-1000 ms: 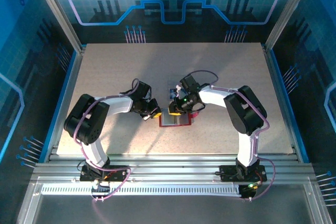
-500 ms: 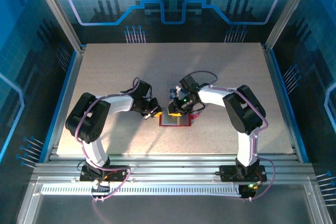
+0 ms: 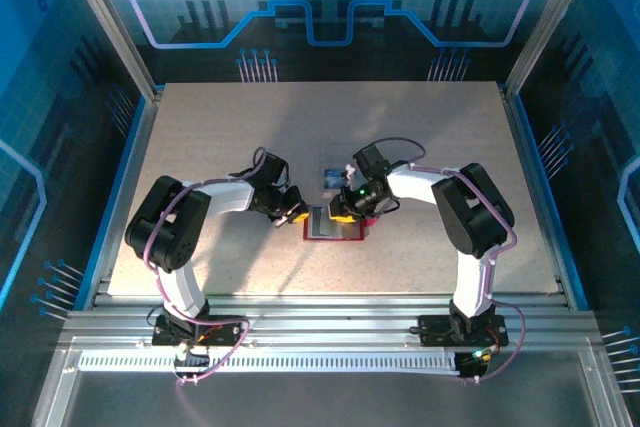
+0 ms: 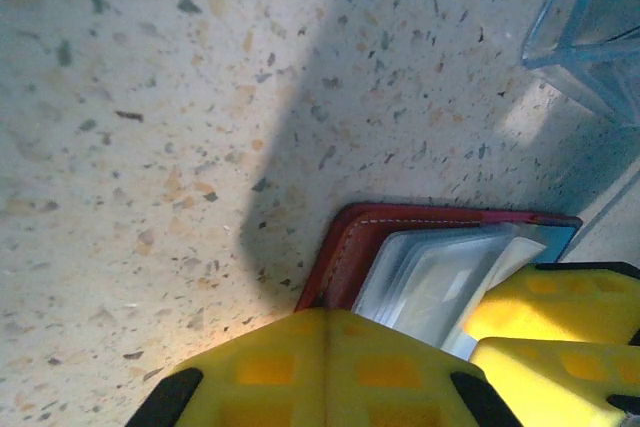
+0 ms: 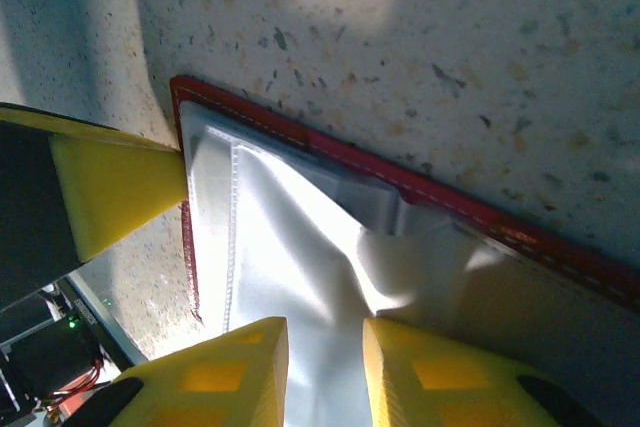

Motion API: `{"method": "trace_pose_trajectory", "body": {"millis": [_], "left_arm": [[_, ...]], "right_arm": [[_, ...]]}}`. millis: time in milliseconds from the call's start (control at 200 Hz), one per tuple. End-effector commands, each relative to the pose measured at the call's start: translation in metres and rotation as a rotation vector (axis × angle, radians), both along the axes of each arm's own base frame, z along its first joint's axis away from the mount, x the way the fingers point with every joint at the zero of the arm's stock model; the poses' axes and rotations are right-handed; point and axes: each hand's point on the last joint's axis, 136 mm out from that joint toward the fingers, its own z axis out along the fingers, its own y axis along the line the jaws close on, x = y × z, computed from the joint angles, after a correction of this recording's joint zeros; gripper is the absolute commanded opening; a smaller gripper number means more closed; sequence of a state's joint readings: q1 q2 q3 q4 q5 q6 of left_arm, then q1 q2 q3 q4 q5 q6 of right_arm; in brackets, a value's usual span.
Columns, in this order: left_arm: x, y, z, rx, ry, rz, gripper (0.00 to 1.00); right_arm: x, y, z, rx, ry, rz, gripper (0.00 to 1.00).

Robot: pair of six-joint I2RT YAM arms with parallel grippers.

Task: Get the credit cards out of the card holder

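The card holder (image 3: 335, 226) lies open on the table, red-bordered with pale grey pockets (image 5: 290, 247). My left gripper (image 3: 296, 215) is shut, and its yellow tips (image 4: 325, 342) press on the holder's left red edge (image 4: 350, 247). My right gripper (image 3: 346, 213) hovers over the grey pockets. Its jaws (image 5: 325, 367) stand a narrow gap apart with pocket fabric showing between them, and I see no card in them. A blue credit card (image 3: 330, 175) lies flat on the table just behind the holder, and a clear plastic box is at the top right of the left wrist view (image 4: 590, 22). Pale card edges (image 4: 440, 282) show inside the pockets.
The speckled table (image 3: 220, 137) is bare to the left and right of the holder. Both arms meet over the holder, fingertips nearly touching; the left finger (image 5: 110, 187) shows at the holder's edge. Blue enclosure walls (image 3: 130, 147) border the table.
My right gripper has shifted slightly right and nearer, and its jaws have parted a little. The blue card behind the holder shows more fully. The left gripper edged towards the holder.
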State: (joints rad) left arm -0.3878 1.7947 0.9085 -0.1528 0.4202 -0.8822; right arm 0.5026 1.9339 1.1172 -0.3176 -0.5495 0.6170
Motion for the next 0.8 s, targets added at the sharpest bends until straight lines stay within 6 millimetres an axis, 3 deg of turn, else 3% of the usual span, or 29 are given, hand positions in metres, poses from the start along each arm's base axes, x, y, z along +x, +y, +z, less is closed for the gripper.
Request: {"method": "trace_pose_trajectory", "body": {"millis": [0,165,380,790], "left_arm": [[0.006,0.006,0.006,0.019,-0.011,0.012,0.08],[0.015,0.001,0.038,-0.025,-0.083,0.026,0.18],[0.012,-0.020,0.058,-0.132,-0.098,0.002,0.25],[-0.002,-0.040,0.030,-0.159,-0.005,-0.029,0.30]], "right_arm": [[-0.005,-0.005,-0.003,0.015,0.033,-0.025,0.29],[-0.006,-0.004,-0.004,0.037,0.033,-0.034,0.29],[-0.005,-0.004,-0.002,0.051,0.028,-0.038,0.29],[-0.004,-0.002,0.001,0.071,0.026,-0.043,0.29]]}}
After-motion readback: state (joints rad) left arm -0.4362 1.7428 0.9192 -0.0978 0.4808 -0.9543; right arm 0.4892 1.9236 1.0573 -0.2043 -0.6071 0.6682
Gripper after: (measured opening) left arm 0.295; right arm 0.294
